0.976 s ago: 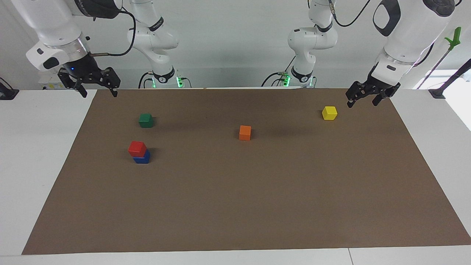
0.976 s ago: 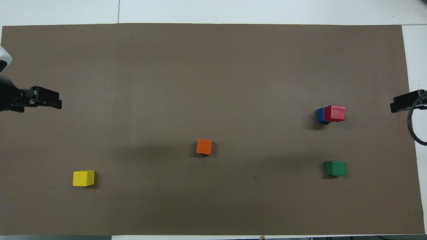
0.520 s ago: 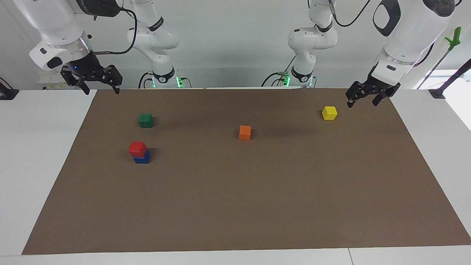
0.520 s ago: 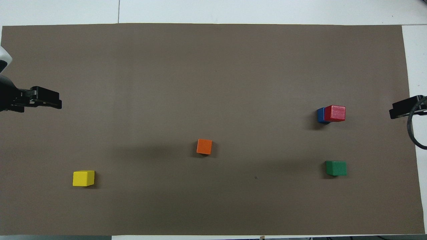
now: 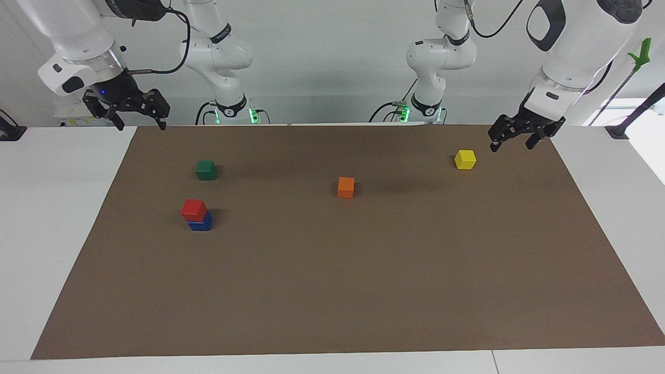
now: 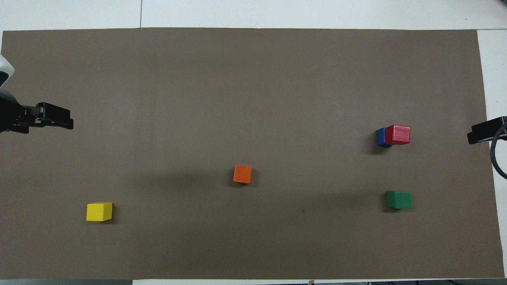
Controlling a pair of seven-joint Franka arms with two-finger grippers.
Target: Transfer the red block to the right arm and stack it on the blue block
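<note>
The red block (image 5: 194,209) sits on top of the blue block (image 5: 201,224) on the brown mat, toward the right arm's end; the stack also shows in the overhead view, red (image 6: 397,134) on blue (image 6: 380,137). My right gripper (image 5: 138,122) is open and empty, raised over the mat's edge at the right arm's end; its tip shows in the overhead view (image 6: 482,133). My left gripper (image 5: 512,143) is open and empty, raised over the mat beside the yellow block; it also shows in the overhead view (image 6: 55,120).
A green block (image 5: 206,170) lies nearer to the robots than the stack. An orange block (image 5: 346,187) lies mid-mat. A yellow block (image 5: 465,159) lies toward the left arm's end. The brown mat (image 5: 332,291) covers most of the white table.
My right gripper has barely moved. The left arm and all blocks have not moved.
</note>
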